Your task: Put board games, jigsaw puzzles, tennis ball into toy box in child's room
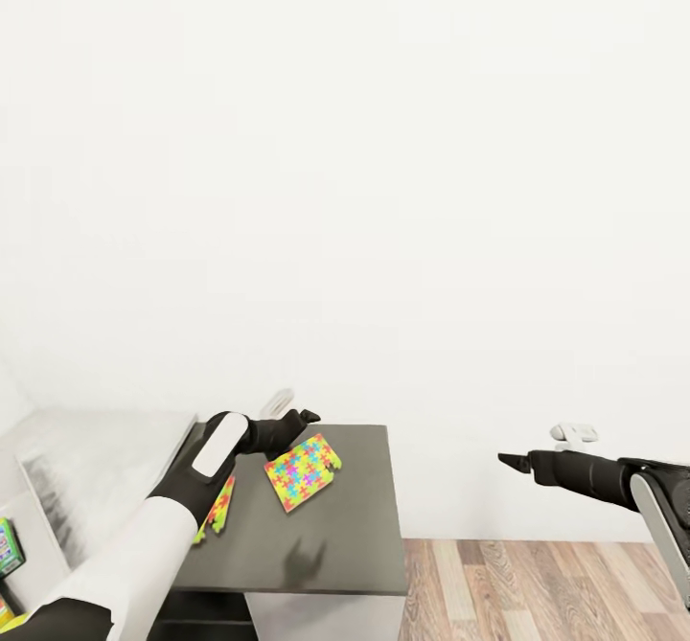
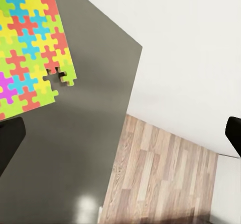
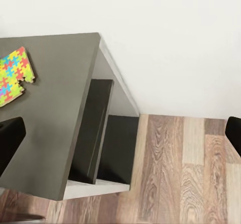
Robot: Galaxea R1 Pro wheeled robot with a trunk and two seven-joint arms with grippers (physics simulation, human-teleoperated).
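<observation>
Left end effector (image 1: pixel 287 427) hovers open-fingered above jigsaw puzzle (image 1: pixel 302 470).

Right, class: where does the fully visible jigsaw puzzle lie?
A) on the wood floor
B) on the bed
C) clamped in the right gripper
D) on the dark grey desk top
D: the jigsaw puzzle lies flat on the dark grey desk top, beside the left gripper.

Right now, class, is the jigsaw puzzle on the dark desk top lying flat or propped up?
Flat. The jigsaw puzzle lies spread on the dark desk top, with no edge visibly raised in the wrist views.
</observation>
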